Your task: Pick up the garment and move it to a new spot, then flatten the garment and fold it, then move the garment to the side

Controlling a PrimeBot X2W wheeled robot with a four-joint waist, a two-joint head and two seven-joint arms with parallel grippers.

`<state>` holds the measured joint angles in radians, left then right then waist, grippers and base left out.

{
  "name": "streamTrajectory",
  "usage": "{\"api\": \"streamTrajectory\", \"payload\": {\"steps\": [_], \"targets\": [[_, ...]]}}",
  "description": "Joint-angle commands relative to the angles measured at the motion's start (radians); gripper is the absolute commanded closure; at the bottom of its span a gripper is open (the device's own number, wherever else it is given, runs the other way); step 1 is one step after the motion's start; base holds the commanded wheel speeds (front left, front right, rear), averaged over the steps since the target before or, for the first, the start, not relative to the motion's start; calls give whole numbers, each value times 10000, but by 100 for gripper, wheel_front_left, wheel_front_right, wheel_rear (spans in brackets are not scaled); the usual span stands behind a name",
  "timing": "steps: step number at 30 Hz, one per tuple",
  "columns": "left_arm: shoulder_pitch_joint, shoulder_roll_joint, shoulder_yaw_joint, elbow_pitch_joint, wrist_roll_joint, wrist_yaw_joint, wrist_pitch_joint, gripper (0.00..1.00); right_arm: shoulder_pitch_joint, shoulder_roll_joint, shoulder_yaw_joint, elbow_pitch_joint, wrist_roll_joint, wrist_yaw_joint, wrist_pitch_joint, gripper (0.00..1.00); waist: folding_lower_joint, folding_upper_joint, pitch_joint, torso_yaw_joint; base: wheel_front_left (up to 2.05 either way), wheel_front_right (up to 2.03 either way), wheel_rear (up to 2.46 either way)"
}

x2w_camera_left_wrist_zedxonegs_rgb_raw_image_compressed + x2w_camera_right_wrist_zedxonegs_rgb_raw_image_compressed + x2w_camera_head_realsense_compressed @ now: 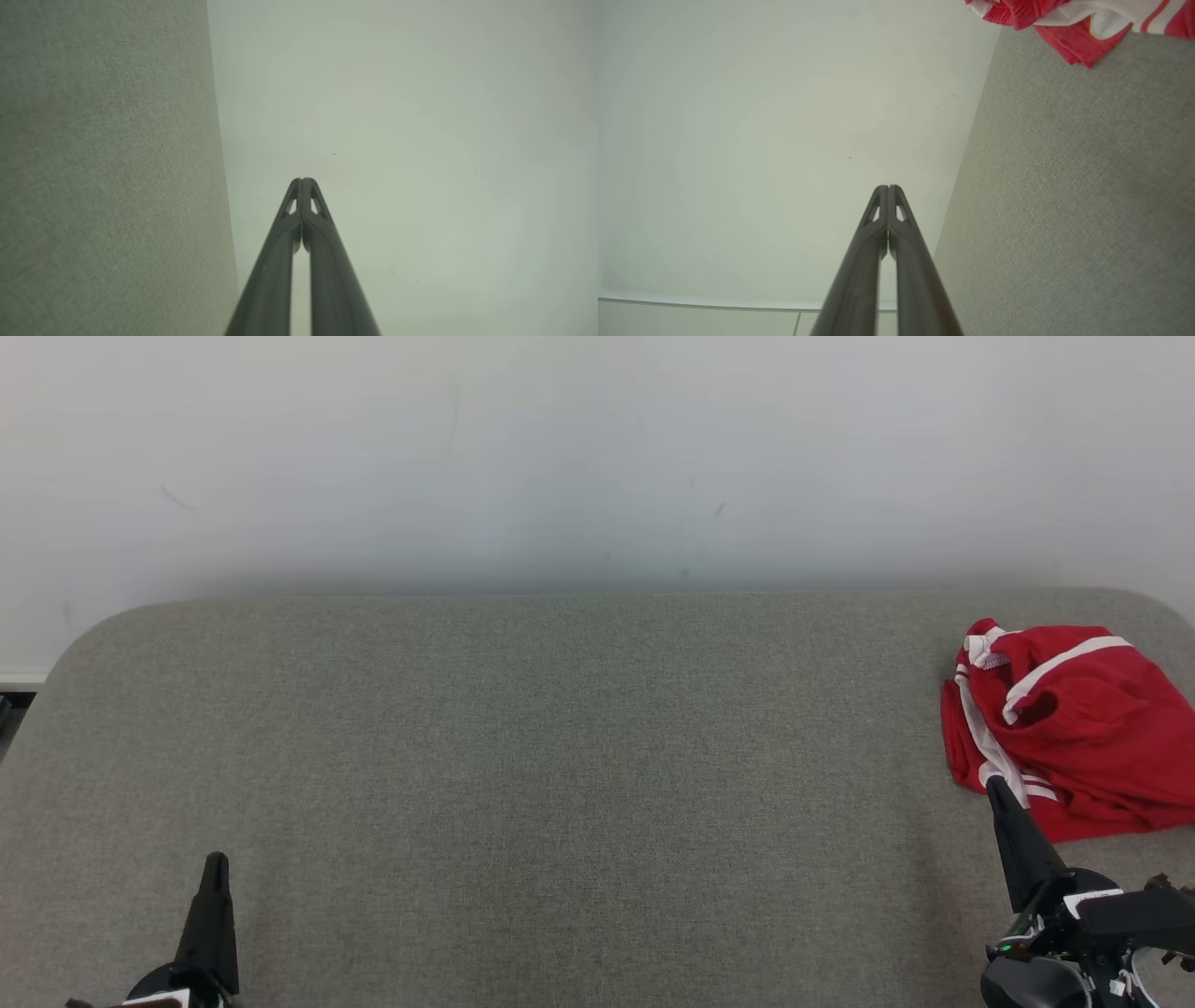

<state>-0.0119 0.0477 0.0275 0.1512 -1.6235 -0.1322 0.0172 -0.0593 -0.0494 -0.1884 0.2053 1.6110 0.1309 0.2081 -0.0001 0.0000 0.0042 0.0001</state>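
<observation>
Left gripper [217, 861] noted at the near left of the table [560, 756], fingers pressed together with no gap at the tips, nothing held. Right gripper [995, 786] noted at the near right, likewise closed tip to tip and holding nothing. In the head view its tip is laid over the near left hem of the garment [1074, 728]; contact cannot be judged there, though in the right wrist view the tips are seen apart from the cloth. The red, white-striped garment is bunched by the table's right edge, toward the far rounded corner, and is partly cut off by the frame. A wide stretch of gray fabric surface is left between the grippers up to the far edge. A pale wall [560, 457] is set close behind.
</observation>
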Motion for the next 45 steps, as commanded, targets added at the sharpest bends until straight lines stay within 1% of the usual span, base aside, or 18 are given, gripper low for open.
{"api": "streamTrajectory", "payload": {"steps": [1,45], "targets": [[-94,21,44,6,-19,-35,38,100,-81,-9,-40,-15,37,-3,28,100,1,0,0,0,0,0,0],[-92,14,55,4,-4,-35,52,100,-80,-9,-38,-17,39,-3,26,100,1,0,0,0,0,0,0]]}}
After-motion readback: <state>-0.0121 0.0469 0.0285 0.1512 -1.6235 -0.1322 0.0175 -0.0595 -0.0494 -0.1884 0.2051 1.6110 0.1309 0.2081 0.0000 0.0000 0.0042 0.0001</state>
